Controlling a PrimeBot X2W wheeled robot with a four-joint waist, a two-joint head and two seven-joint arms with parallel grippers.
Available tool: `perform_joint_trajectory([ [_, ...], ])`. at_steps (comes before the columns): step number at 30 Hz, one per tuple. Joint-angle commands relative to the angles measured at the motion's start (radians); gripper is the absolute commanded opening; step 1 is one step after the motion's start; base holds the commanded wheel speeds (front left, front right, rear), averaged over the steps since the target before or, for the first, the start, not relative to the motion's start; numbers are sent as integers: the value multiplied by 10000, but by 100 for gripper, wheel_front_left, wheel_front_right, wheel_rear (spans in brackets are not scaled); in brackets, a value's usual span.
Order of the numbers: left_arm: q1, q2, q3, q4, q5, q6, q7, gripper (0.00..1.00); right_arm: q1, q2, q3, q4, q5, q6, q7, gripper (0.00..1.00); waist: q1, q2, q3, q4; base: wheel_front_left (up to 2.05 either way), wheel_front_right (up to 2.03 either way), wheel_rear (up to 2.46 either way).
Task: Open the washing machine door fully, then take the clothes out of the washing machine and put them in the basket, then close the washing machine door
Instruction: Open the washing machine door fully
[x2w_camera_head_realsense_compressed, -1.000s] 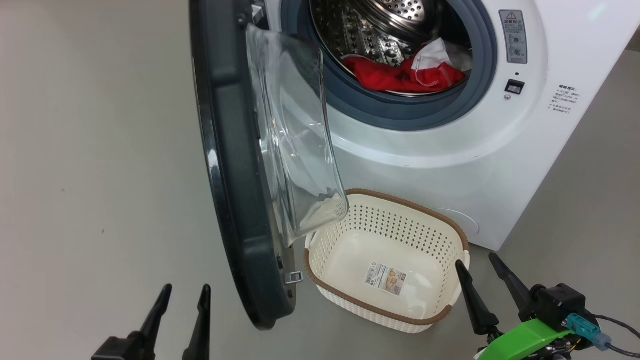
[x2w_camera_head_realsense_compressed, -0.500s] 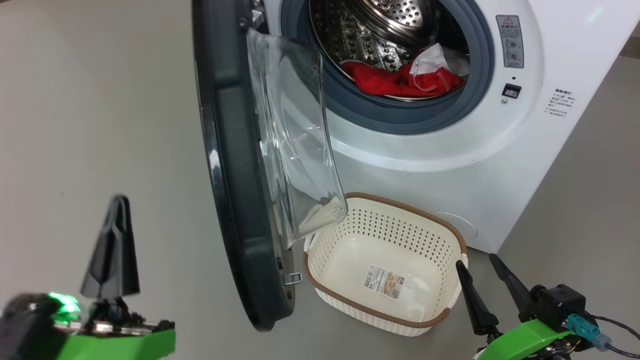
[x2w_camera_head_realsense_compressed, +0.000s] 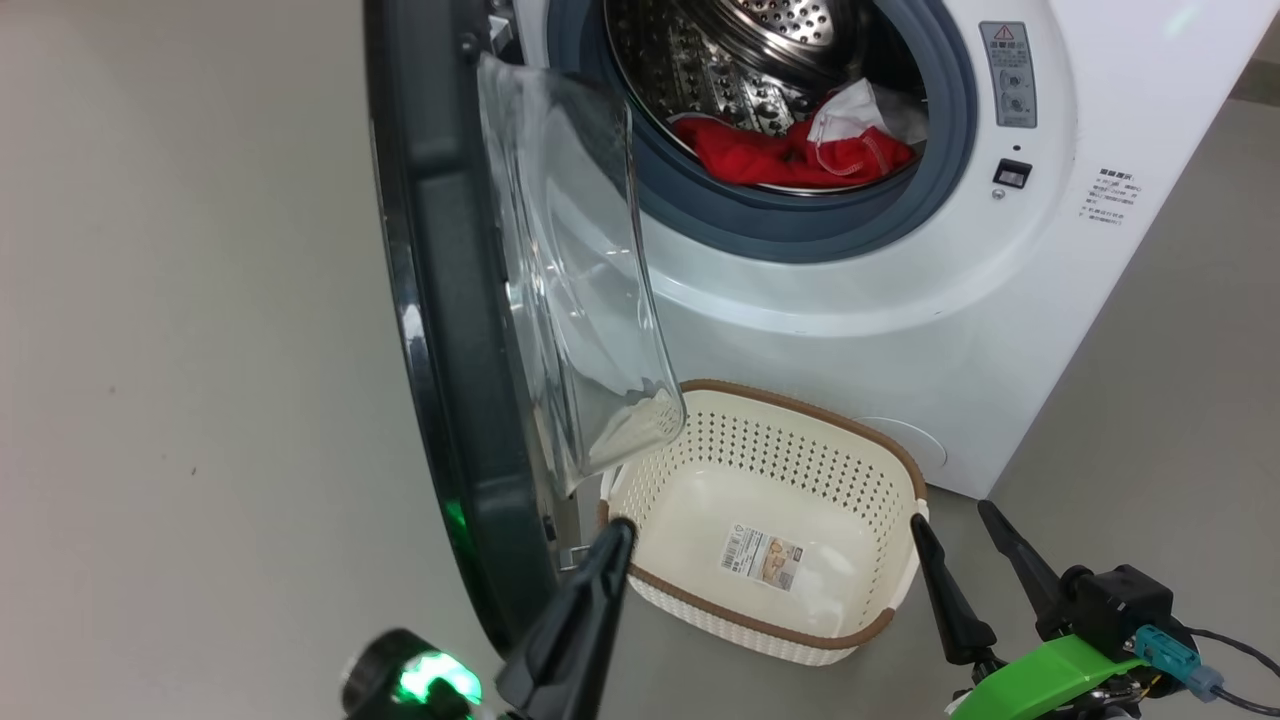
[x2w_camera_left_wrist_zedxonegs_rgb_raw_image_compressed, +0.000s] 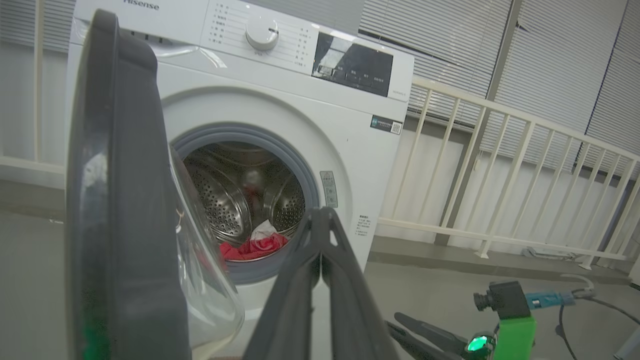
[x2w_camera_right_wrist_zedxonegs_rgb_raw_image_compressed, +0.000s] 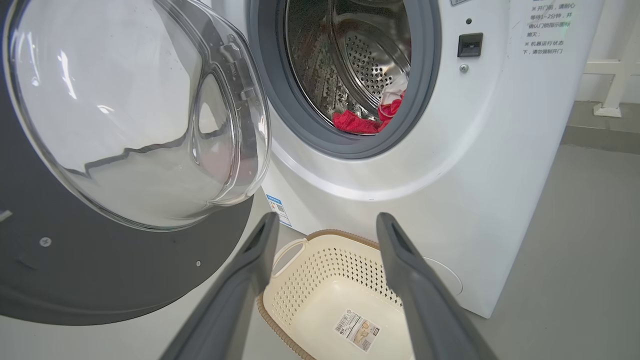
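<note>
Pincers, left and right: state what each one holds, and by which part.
Nothing is held. The left pincer is shut on itself, empty, near the washing machine door; the right pincer is open and empty near the basket.

The round washing machine door, glossy black plastic rim around clear glass, is gleaming beside the left gripper; ahead of it, a perforated steel drum is shining around red cloth clothes, and a smooth cream plastic basket is sitting to its right.
</note>
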Motion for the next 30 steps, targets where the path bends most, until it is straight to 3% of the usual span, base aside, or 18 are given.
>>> perform_joint_trajectory([
  [1,-135,47,184,7,-73,-54,-40,0,-204,-13,193,-264,-112,48,-91,100,0,0,48,-15,0,0,0],
  [10,-541,47,401,2255,-805,80,-40,0,-329,-8,182,-314,-198,48,-91,100,0,0,216,-79,0,0,0],
  [30,-672,47,2542,3040,-750,286,-40,0,-451,3,136,-388,-296,48,-91,100,0,0,512,162,0,0,0],
])
